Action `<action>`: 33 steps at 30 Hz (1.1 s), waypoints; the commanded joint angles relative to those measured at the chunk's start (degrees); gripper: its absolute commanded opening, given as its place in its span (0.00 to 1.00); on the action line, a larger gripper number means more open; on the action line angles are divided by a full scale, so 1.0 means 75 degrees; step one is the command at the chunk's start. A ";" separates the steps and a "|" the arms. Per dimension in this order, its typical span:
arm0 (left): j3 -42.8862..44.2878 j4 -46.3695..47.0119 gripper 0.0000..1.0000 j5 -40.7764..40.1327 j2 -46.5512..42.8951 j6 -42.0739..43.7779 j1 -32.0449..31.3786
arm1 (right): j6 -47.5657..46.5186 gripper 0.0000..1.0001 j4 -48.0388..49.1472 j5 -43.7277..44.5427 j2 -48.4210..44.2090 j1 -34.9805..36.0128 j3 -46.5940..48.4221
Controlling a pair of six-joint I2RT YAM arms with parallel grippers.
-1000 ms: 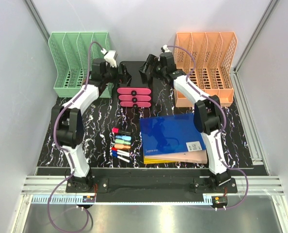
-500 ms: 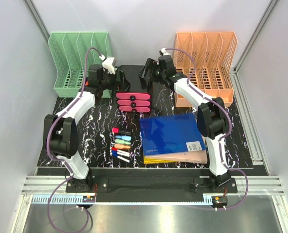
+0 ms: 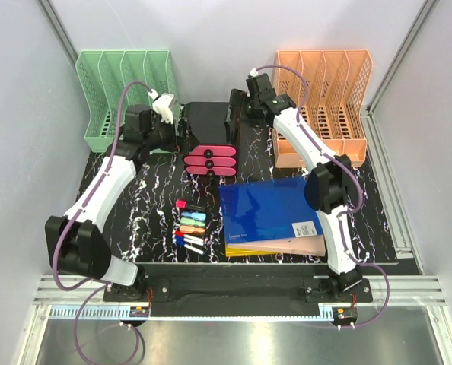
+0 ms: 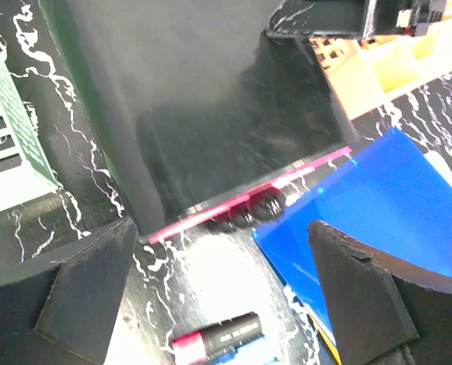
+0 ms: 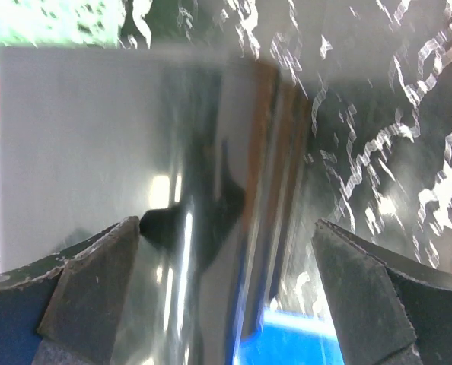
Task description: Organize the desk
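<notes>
The desk (image 3: 142,198) is a black tabletop with white veining. At its back centre stands a black drawer box (image 3: 208,120) with three pink drawer fronts (image 3: 210,157). My left gripper (image 3: 181,134) is open at the box's left side, and its wrist view looks over the box (image 4: 211,99) with nothing between the fingers (image 4: 89,289). My right gripper (image 3: 234,115) is open at the box's right edge. Its wrist view shows the glossy box top (image 5: 97,152) between wide-apart fingers (image 5: 363,296). A blue folder (image 3: 268,209) lies on a stack at front right. Several markers (image 3: 190,226) lie at front centre.
A green file rack (image 3: 123,95) stands at the back left and an orange file rack (image 3: 329,99) at the back right. The blue folder (image 4: 378,205) and a red-capped marker (image 4: 218,334) lie in front of the drawer box. Grey walls enclose the desk.
The left arm has swung outward, its elbow dropping toward the near left, and its gripper has risen and moved toward the front at the box's left side. The right gripper has shifted slightly toward the front.
</notes>
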 commanded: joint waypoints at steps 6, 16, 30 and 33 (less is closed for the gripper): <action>0.0113 -0.0173 0.99 0.0473 -0.0833 -0.0410 0.0993 | -0.0314 1.00 0.0183 0.0881 -0.4180 0.0966 -0.3960; 0.0664 0.0074 0.99 -0.1433 0.0934 -0.0422 0.1546 | 0.0507 1.00 0.1460 0.0225 -0.4878 0.2126 -0.5395; 0.0853 0.0062 0.99 -0.2116 0.1581 0.0012 0.0456 | 0.1022 0.93 0.2327 0.1712 -0.3553 0.2502 -0.5113; 0.0736 0.0062 0.99 -0.2034 0.1476 0.0023 0.0444 | 0.1023 0.92 0.2561 0.1959 -0.3471 0.2502 -0.5183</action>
